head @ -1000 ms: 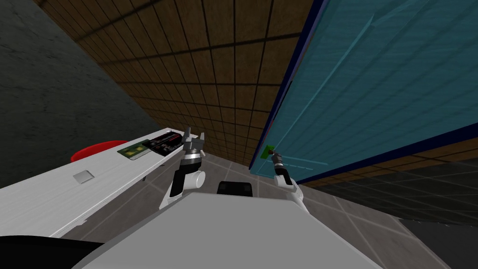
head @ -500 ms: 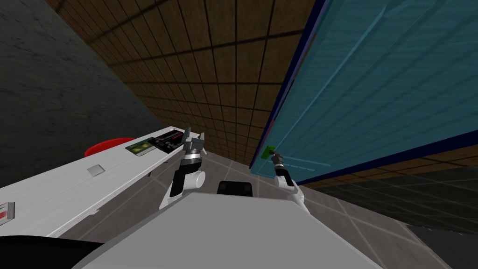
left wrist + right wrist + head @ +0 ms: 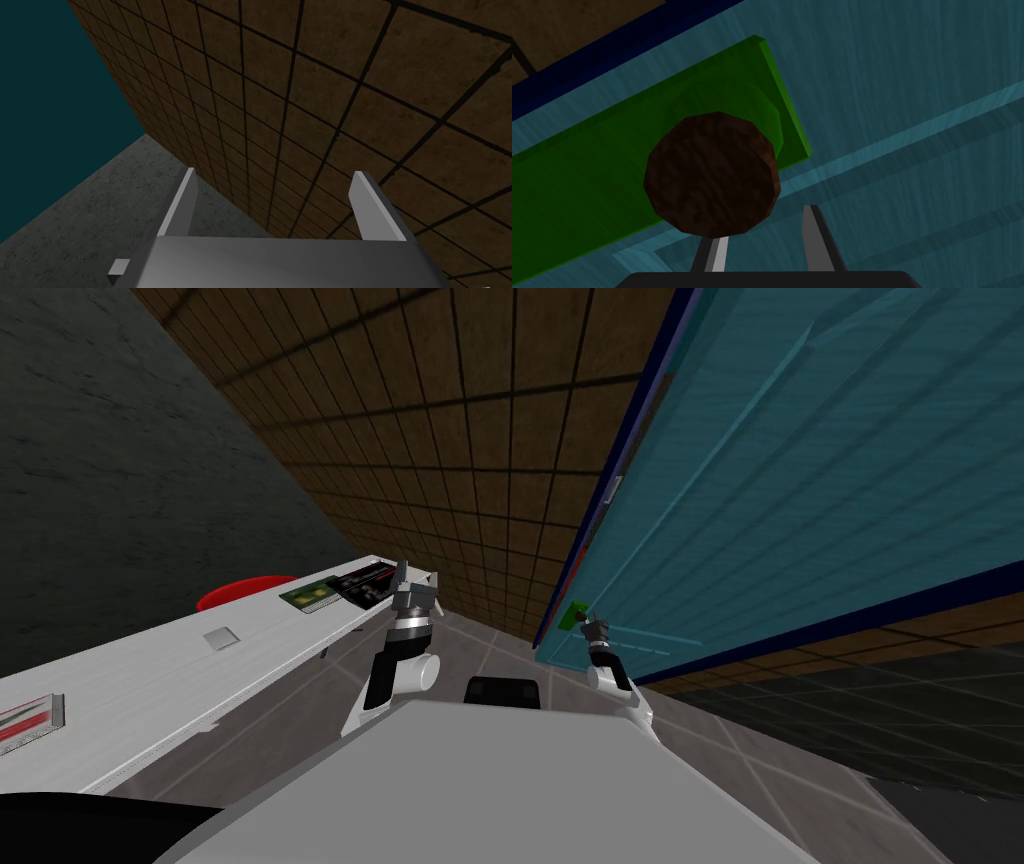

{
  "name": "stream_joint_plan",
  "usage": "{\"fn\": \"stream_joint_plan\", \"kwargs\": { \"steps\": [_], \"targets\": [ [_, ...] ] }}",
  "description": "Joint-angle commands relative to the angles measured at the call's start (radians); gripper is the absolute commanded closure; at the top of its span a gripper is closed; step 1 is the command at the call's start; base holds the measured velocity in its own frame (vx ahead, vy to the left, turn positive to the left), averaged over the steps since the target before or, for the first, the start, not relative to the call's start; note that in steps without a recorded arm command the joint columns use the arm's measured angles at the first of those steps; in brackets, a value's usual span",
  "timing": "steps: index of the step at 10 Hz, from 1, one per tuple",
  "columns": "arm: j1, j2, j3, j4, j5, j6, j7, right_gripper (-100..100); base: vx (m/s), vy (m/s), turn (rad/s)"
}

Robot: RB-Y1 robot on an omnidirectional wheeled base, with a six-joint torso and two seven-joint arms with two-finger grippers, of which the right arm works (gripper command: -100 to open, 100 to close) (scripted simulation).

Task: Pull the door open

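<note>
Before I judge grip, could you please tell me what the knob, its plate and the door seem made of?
Knob: mottled dark brown, matte, perhaps wood or rusted metal. Plate: plain flat green, material unclear. Door: teal, streaky grain, likely painted wood.

1. The door [image 3: 800, 468] is teal with paler teal lines, edged by a dark blue frame [image 3: 612, 50].
2. The knob [image 3: 712, 175] at the right jaws is dark brown and mottled.
3. The plate [image 3: 587, 200] behind that knob is plain green.
4. The wall [image 3: 450, 438] ahead of the left jaws has brown squares in a black grid.
5. The tabletop [image 3: 150, 688] beside the left jaws is white.
6. The floor [image 3: 760, 758] below the right jaws has grey tiles.
7. Both pairs of jaws are light grey.
</note>
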Motion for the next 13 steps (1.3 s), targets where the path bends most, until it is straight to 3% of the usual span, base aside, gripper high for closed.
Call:
{"fn": "stream_joint_plan", "kwargs": {
  "steps": [1, 2, 3, 5, 6, 8, 9, 11, 12, 13],
  "targets": [
    [0.008, 0.022, 0.021, -0.021, -0.037, 0.004, -0.046, -100, -0.086, -0.049, 0.051],
    [0.013, 0.031, 0.025, -0.03, -0.064, 0.005, -0.073, -100, -0.12, -0.052, 0.065],
    [0.013, 0.031, 0.025, -0.03, -0.064, 0.005, -0.076, -100, -0.091, -0.006, 0.06],
    [0.024, 0.051, 0.032, -0.05, -0.124, 0.008, -0.136, -100, -0.066, 0.007, 0.088],
    [0.024, 0.051, 0.032, -0.05, -0.124, 0.008, -0.142, -100, -0.044, 0.017, 0.097],
    [0.035, 0.073, 0.04, -0.071, -0.188, 0.012, -0.205, -100, -0.061, 0.01, 0.062],
    [0.035, 0.073, 0.04, -0.071, -0.188, 0.012, -0.212, -100, -0.061, -0.008, 0.027],
    [0.047, 0.095, 0.047, -0.092, -0.252, 0.015, -0.275, -100, -0.077, -0.033, 0.069],
    [0.047, 0.095, 0.047, -0.092, -0.252, 0.015, -0.282, -100, -0.063, -0.035, 0.033],
    [0.052, 0.105, 0.051, -0.102, -0.283, 0.017, -0.316, -100, -0.051, -0.025, 0.051]
  ]
}}
